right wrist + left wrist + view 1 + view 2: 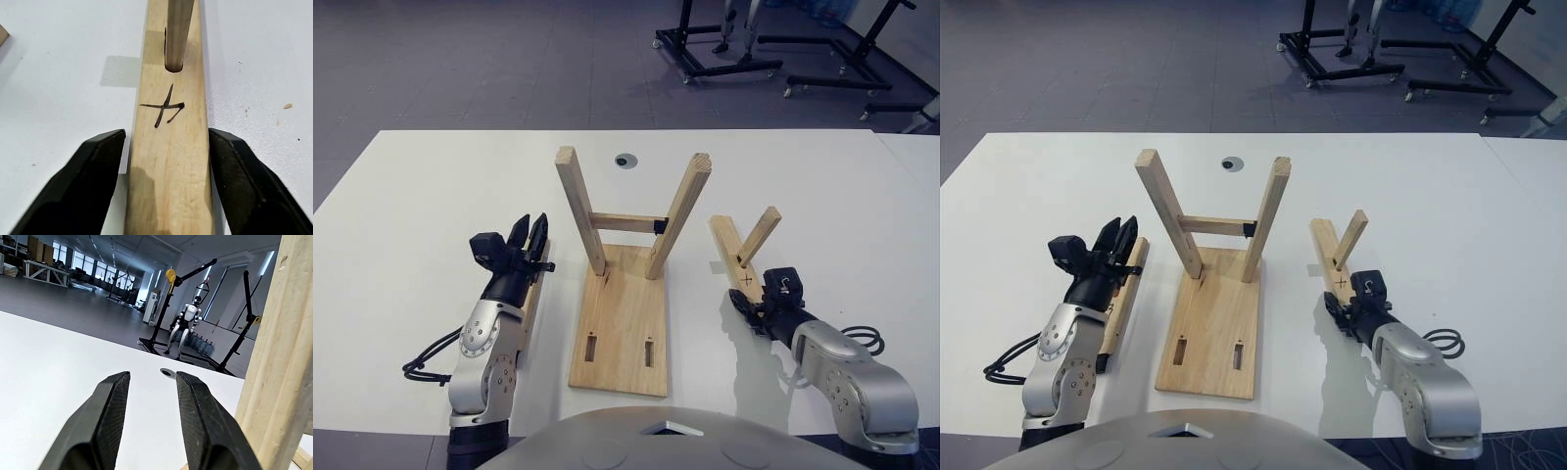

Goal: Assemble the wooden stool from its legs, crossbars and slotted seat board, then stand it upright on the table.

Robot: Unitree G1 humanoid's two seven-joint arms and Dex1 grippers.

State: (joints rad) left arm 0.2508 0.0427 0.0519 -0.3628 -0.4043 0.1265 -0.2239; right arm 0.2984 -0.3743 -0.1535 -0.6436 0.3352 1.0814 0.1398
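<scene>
Though half-built, four legs (582, 211), two crossbars (625, 223).

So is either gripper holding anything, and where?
Nothing held. Right gripper straddles the marked leg near its end, fingers open; left gripper open and empty.

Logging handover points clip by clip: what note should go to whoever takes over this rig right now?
Left claw open, at a loose leg left of the seat board.
Right claw open, straddling the X-marked leg with its crossbar fitted.
Done: two legs and a joining crossbar stand at the board's far end.
To do: fit the other pair in the near slots, turn stool upright.
</scene>
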